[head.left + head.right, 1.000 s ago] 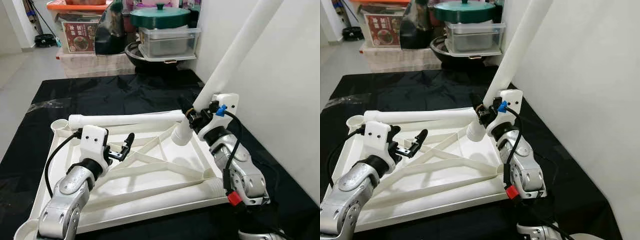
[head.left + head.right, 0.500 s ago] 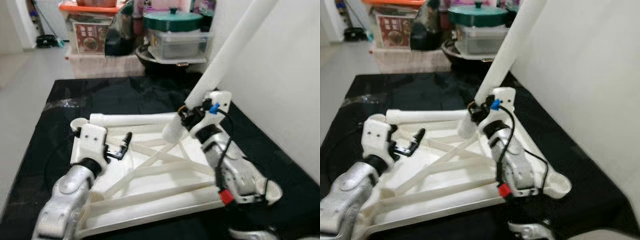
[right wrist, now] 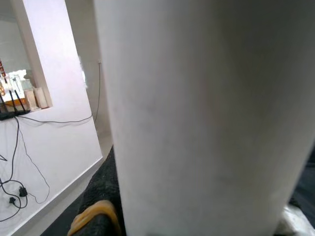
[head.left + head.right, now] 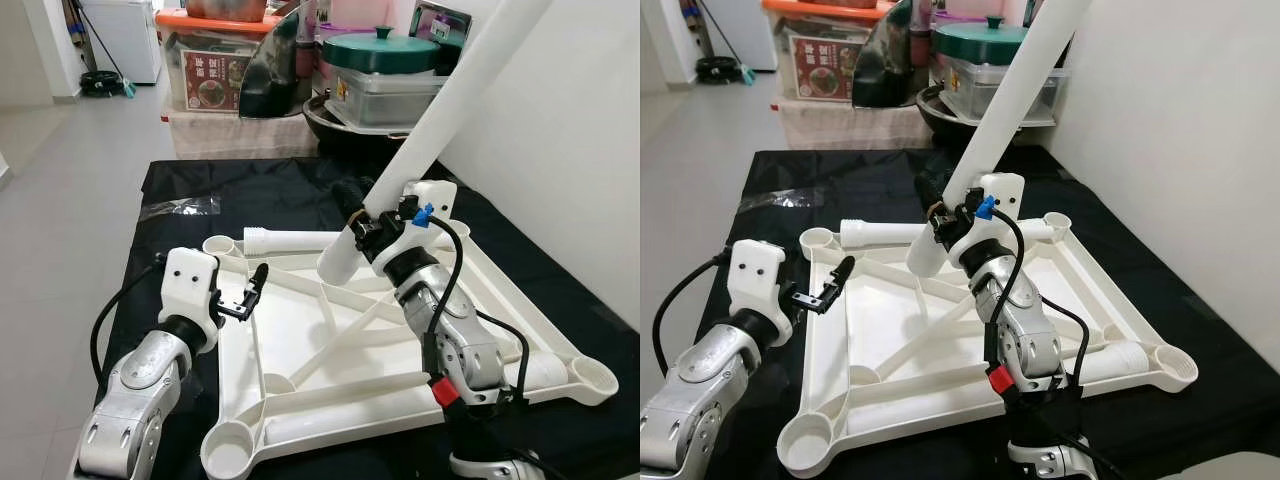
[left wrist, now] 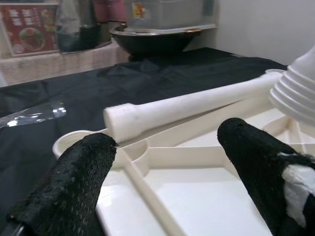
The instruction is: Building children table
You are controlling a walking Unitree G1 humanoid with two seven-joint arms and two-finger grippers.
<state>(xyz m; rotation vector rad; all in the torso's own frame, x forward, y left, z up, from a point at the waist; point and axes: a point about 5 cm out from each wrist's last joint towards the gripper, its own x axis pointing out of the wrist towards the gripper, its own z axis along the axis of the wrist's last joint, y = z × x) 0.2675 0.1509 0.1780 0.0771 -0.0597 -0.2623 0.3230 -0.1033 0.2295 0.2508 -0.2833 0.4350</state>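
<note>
Tabletop [image 4: 300, 330], white plastic, lies underside up on a black cloth [image 4: 200, 190], ribs forming an X across it and round sockets at the corners. Right claw [image 4: 366, 226] is clamped on a long white leg [image 4: 440, 110], gripping it near the lower end; the leg is tilted, its top running up out of the eye views by the white wall [image 4: 580, 150], its ridged bottom end hanging just above the tabletop's far part, not seated in any socket. In the right wrist view the leg [image 3: 206, 113] is a broad white column right at the lens. Second leg [image 4: 300, 240] lies flat along the tabletop's far edge, threaded end by the far-left socket [image 4: 218, 245]. Left claw [image 4: 250, 292] hovers over the tabletop's left rim, fingers spread wide, holding nothing (small black tips, pointing toward the far edge). Left wrist view looks between the two black fingers [image 5: 69, 187] at the lying leg [image 5: 187, 105] and the socket [image 5: 74, 142] under its end, with the ridged end of the held leg [image 5: 298, 88] at the side. Behind the cloth: a green-lidded pot [image 4: 380, 52] on a clear box [image 4: 385, 95], a black wok [image 4: 340, 125], a printed carton [image 4: 208, 75], grey floor [image 4: 60, 200] to the left.
</note>
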